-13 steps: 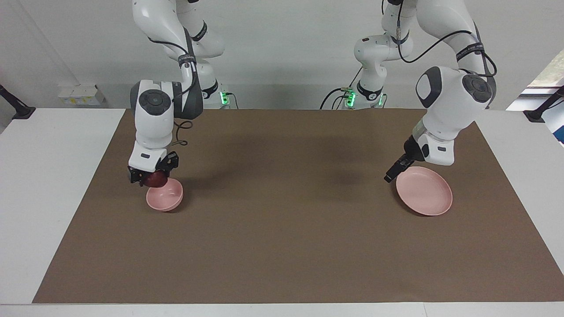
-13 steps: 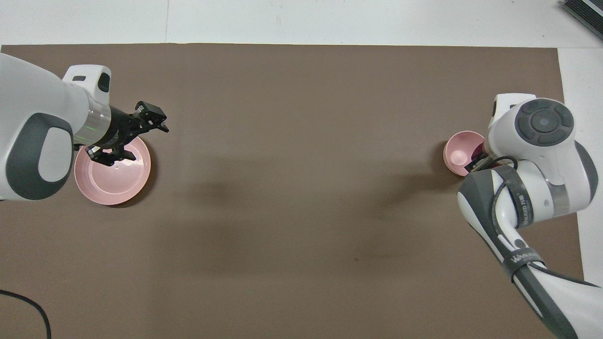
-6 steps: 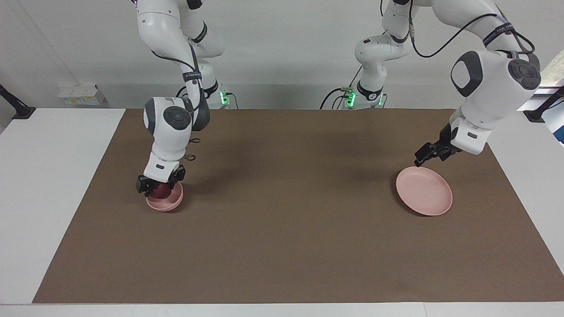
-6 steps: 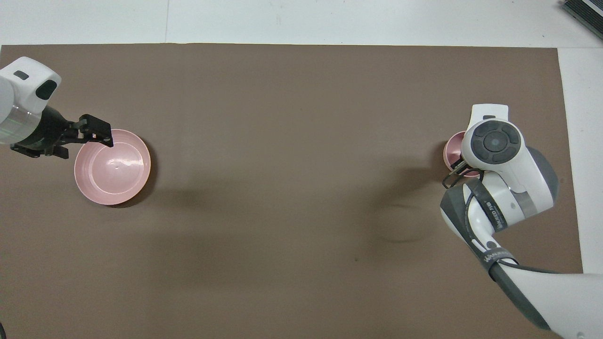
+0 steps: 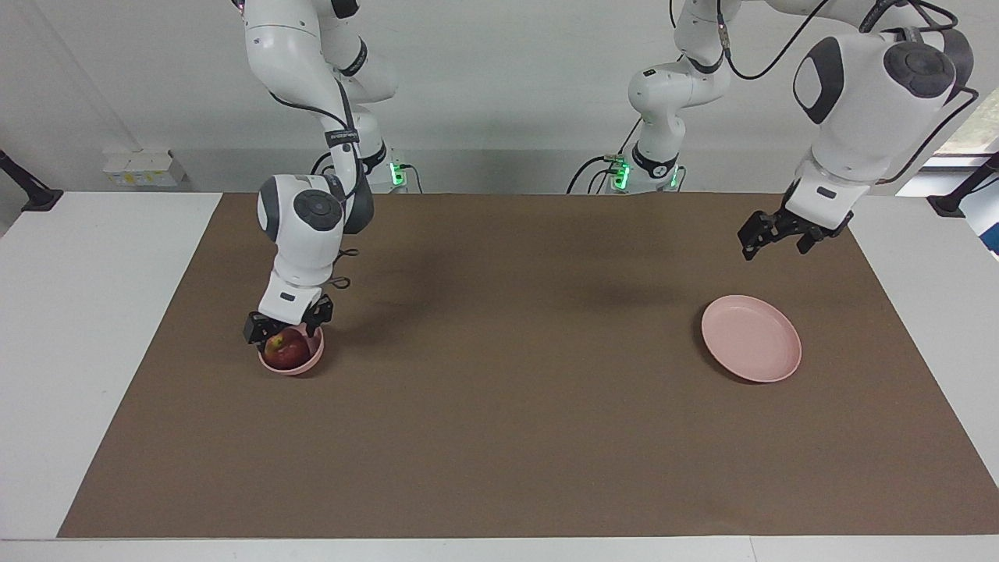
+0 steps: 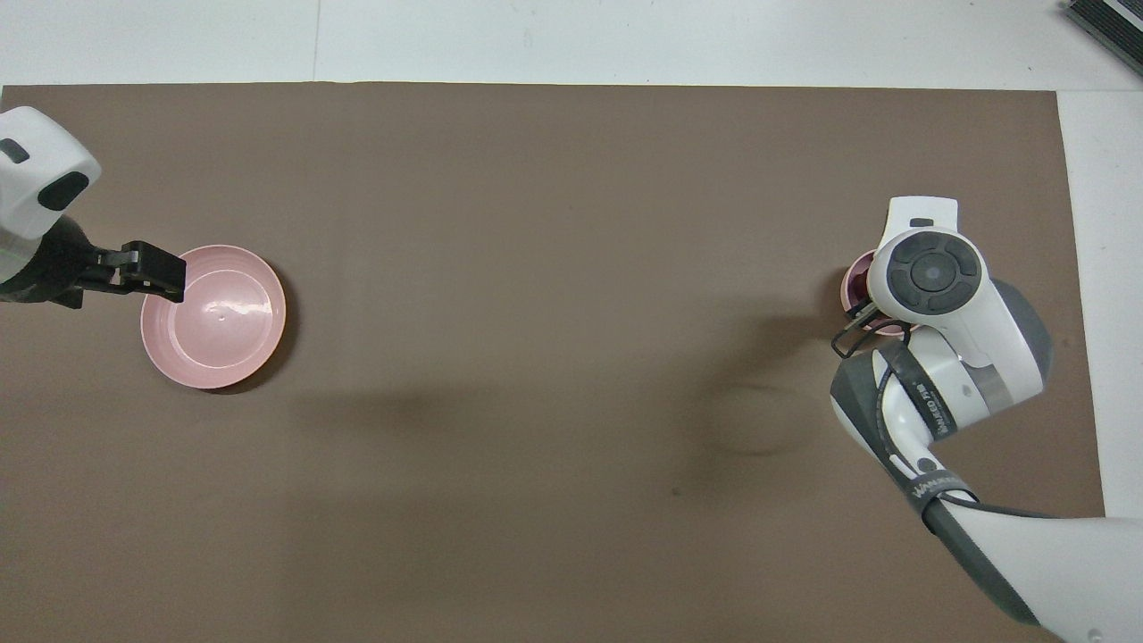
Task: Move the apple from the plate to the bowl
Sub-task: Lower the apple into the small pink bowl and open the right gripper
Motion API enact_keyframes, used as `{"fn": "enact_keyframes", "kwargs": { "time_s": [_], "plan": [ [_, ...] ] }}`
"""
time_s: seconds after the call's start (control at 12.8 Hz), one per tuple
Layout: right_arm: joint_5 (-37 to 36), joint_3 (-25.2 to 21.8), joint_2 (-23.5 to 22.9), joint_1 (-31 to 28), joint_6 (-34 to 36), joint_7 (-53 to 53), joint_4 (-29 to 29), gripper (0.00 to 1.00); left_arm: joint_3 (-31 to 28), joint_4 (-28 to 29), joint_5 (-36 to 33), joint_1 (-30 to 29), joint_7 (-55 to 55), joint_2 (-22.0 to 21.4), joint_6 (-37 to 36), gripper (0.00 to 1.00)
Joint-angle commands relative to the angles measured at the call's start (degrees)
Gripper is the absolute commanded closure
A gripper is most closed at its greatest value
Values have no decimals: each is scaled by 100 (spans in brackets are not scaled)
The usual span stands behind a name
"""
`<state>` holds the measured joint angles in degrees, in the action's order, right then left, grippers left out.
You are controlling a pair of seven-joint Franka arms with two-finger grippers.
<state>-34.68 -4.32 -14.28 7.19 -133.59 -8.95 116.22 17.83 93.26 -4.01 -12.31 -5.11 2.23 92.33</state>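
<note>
**Apple sits in the bowl, right gripper just above it**

The apple (image 5: 284, 350) lies inside the bowl (image 5: 295, 364) at the right arm's end of the table — dark red, with a yellowish patch turned upward. The right gripper (image 5: 286, 321) hangs directly over the bowl's rim on the robots' side, its fingers spread to either side of the apple's top; whether the tips touch the fruit cannot be told. In the overhead view the right arm's wrist covers nearly all of the bowl (image 6: 855, 279), leaving only a sliver of pink rim and a dark red edge.

The plate (image 5: 751, 337) rests bare at the left arm's end of the table, well apart from the bowl. The left gripper (image 5: 775, 238) hovers in the air over the brown mat (image 5: 499, 437), at the plate's end — its fingers are spread and hold nothing. From overhead, its dark tip (image 6: 152, 272) overlaps the plate's (image 6: 214, 317) rim.
</note>
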Motion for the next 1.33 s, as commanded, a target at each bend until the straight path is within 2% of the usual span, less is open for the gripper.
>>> {"fn": "enact_keyframes", "kwargs": {
  "time_s": [0.0, 0.24, 0.39, 0.55, 0.63, 0.78, 1.02, 1.25],
  "plan": [
    [144, 63, 118, -7, 175, 148, -11, 0, -113, -17, -66, -17, 423, -241, -215, 0],
    [942, 107, 355, 160, 1148, 70, -450, 0, -122, -9, 40, -26, 344, -249, -172, 0],
    [2064, 107, 575, 169, 1588, 87, -643, 0, -122, -18, 58, -43, 335, -232, -128, 0],
    [3278, 55, 611, 64, 2325, 139, -1099, 0, -148, -44, 58, -34, 458, -241, -119, 0],
    [3588, 28, 611, 20, 2668, 157, -1354, 0, -192, -123, 67, 44, 449, -241, -119, 0],
    [3688, 28, 733, -164, 3004, 637, -1785, 0, -620, -246, 285, 412, 449, -223, -180, 0],
    [3679, 37, 953, -165, 4066, 1124, -2435, 0, -1605, -282, 339, 1344, 861, -258, -268, 0],
    [3591, 11, 1435, -218, 4657, 1089, -2526, 0, -1817, -317, 269, 1678, 889, -258, -312, 0]
  ]
}}
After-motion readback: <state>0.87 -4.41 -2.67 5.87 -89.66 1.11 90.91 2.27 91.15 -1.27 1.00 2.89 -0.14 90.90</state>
